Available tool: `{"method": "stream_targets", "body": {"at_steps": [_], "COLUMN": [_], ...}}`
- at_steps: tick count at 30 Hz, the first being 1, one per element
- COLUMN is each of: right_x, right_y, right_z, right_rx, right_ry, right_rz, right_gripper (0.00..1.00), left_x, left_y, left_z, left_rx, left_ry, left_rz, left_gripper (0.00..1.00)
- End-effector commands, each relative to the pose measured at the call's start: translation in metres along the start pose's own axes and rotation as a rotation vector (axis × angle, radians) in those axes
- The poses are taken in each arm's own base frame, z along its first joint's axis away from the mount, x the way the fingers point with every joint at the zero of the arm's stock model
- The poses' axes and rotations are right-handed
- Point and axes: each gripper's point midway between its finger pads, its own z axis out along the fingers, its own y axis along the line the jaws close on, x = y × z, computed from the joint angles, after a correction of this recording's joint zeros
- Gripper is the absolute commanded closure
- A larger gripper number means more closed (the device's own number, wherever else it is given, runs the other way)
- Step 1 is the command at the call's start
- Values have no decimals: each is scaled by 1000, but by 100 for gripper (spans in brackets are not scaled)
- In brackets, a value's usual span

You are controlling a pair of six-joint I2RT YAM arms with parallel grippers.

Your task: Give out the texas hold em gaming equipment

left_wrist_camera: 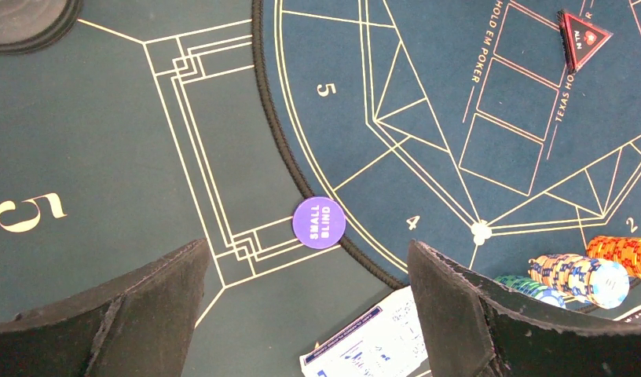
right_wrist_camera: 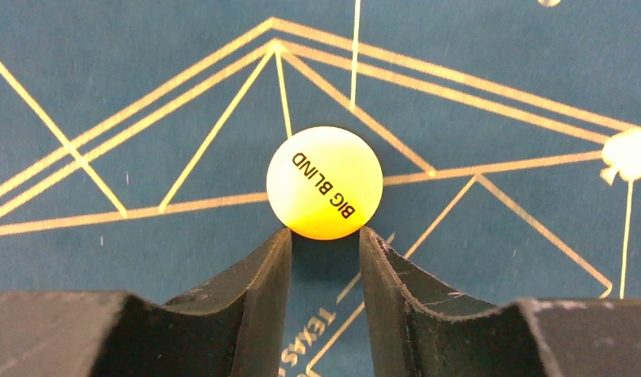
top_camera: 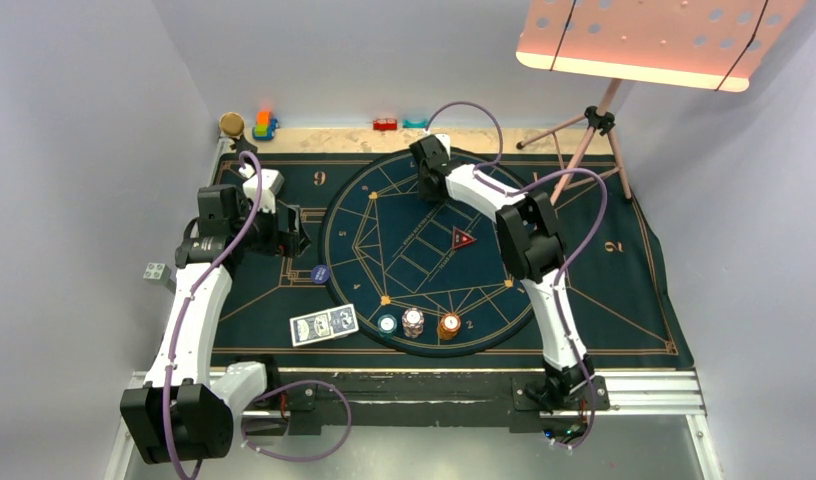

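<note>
Just ahead of your right gripper lay the yellow disc, touching both fingertips; jaws nearly shut, hold unclear.

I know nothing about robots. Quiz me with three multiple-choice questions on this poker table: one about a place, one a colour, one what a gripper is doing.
1. Where does the purple Small Blind button lie? A on the cards; B on the round layout's rim; C among the chip stacks.
2. What colour is the Big Blind button? A yellow; B red; C teal.
3. The left gripper is: A shut on a card; B shut on a chip; C open, empty.
Answers: B, it overlaps the black rim; A, plain in the right wrist view; C, its fingers stand wide apart, gripping nothing.
</note>
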Motion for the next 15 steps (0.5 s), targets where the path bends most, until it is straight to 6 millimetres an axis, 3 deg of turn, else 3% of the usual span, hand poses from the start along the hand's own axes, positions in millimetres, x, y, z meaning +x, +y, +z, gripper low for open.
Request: {"method": "stream_targets", "body": {"at_steps": [1, 5, 9, 13, 15], "right_x": [-15, -30, -38, -22, 2], "right_y": [-15, -12, -17, -37, -52], "right_z": [13, 10, -18, -44, -48], "right_rx": [41, 24, 6, 18, 50], "right_ry": [19, 3, -35, -49, -24], "right_rz": [-7, -12, 3, 14, 1], "right_gripper": [59, 54, 38, 28, 27], "left_x": [-6, -6, -6, -6, -6], "left_y": [1, 1, 0, -1, -2], "left_z": [-3, -3, -3, -3, -4], "left_rx": [3, 2, 7, 15, 15], "left_ry": [-21, -21, -20, -17, -17], "left_rz": [20, 20, 20, 20, 21], "left_gripper": [0, 0, 0, 0, 0]}}
